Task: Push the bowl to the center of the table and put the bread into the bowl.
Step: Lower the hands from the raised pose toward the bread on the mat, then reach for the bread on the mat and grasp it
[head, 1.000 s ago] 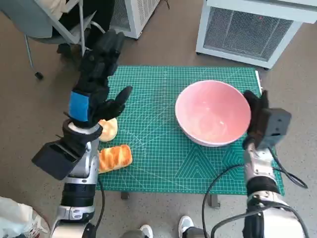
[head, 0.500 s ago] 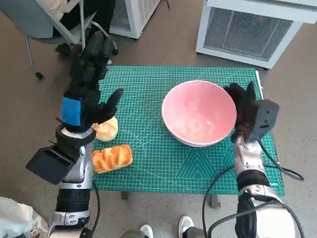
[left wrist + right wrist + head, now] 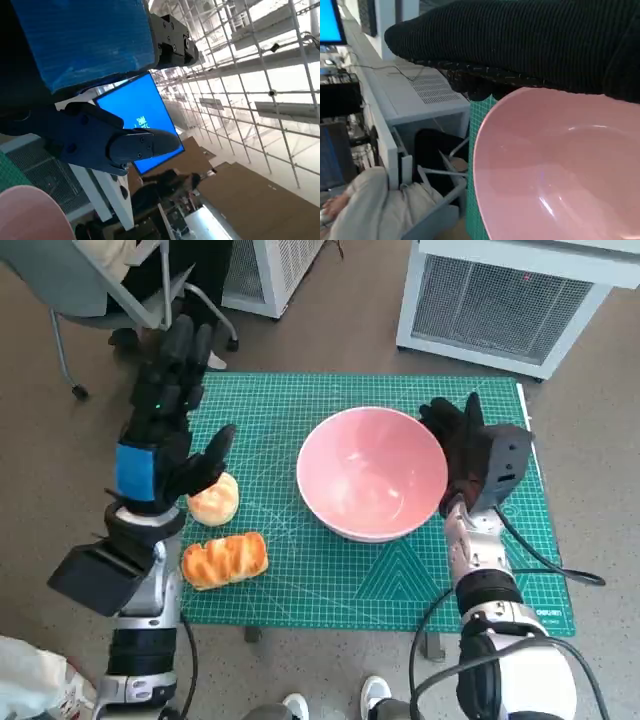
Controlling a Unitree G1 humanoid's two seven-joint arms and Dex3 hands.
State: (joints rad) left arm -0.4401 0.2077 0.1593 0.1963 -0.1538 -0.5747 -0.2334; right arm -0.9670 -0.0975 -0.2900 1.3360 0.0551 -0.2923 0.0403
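nearest the robot, a ridged bread loaf (image 3: 224, 559) sits on the green cutting mat (image 3: 330, 570) with a round bun (image 3: 214, 500) just behind it. left hand (image 3: 165, 430) hangs above them, fingers spread, holding nothing. mid-mat is the pink bowl (image 3: 372, 472), right hand (image 3: 458, 440) flat against its rim, fingers apart, not gripping.
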